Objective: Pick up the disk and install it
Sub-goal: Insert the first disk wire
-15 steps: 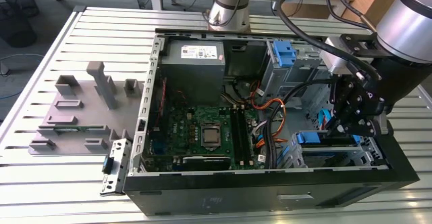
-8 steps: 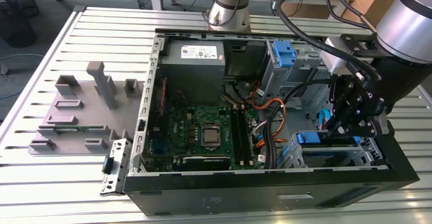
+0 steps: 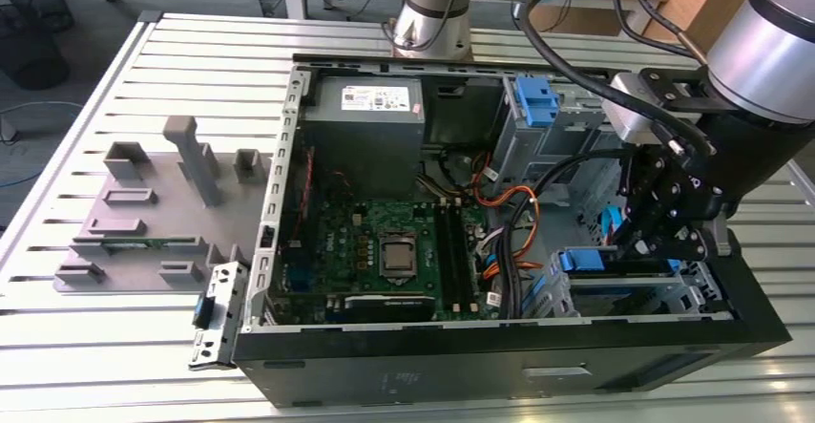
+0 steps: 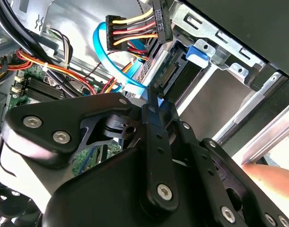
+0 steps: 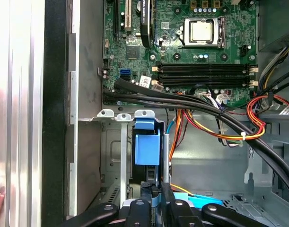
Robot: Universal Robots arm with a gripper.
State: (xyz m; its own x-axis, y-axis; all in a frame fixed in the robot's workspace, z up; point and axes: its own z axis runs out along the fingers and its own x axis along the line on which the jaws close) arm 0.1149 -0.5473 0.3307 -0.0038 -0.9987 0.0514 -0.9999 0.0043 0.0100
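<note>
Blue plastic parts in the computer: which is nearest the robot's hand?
The disk with its blue frame, beside the gripper; the other blue tab stands across the case.

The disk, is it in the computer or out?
In. The disk sits in the drive cage inside the computer; whether it is fully seated, cannot tell.
</note>
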